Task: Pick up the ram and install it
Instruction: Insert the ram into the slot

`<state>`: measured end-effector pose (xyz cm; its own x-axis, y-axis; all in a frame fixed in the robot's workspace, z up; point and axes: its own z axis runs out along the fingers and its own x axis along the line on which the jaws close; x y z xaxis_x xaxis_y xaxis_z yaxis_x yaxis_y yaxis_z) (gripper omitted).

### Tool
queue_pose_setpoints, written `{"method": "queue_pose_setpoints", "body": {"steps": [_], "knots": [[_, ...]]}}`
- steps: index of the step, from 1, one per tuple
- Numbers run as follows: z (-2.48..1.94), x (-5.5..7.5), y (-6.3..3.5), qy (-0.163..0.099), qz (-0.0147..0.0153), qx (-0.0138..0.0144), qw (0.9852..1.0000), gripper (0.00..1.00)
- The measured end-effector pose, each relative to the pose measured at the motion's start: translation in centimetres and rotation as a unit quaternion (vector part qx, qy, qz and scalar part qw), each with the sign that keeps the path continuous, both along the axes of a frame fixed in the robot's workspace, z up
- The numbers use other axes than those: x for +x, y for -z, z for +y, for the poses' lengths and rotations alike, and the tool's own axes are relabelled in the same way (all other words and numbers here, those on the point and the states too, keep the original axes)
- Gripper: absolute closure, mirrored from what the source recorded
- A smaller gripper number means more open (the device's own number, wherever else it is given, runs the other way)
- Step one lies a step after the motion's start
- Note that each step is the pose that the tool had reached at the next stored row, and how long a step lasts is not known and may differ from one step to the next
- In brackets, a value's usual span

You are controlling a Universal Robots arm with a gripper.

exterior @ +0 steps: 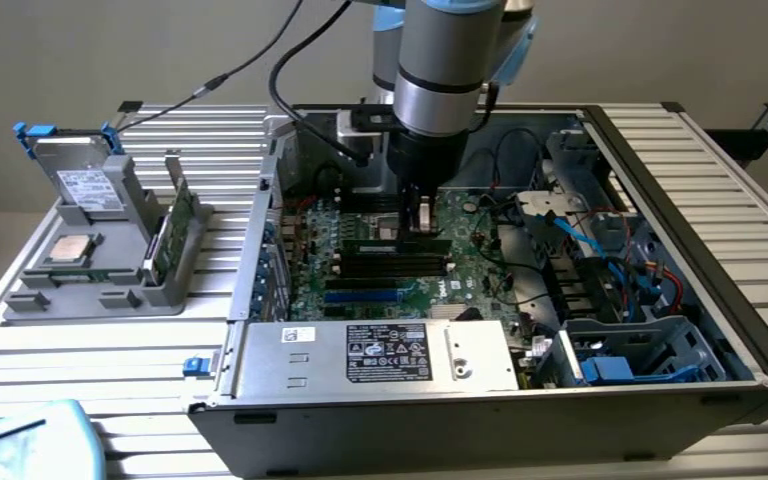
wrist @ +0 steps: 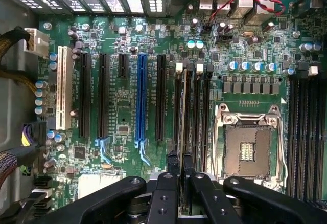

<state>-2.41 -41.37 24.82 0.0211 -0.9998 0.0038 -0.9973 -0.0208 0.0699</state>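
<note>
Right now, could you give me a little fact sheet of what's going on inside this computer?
setting: open computer case, motherboard exposed
gripper: closed on the ram
ram position: edge-on along the memory slots, beside the empty processor socket
outside case: grey tray holding parts

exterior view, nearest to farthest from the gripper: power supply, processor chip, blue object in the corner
1. power supply, in the case near the gripper
2. processor chip, tray on the exterior view's left
3. blue object, lower left corner
</note>
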Motion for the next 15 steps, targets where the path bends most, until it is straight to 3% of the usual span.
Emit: {"method": "queue_pose_setpoints", "body": {"steps": [3, 5, 15], "knots": [[0.0, 0.0, 0.52, 0.0, 0.0, -0.0024, 1.0, 0.86], [0.08, -0.01, 0.71, 0.0, 0.0, -0.0055, 1.0, 0.86], [0.32, -0.04, 0.84, -0.012, 0.0, -0.0086, 0.9999, 0.86]]}}
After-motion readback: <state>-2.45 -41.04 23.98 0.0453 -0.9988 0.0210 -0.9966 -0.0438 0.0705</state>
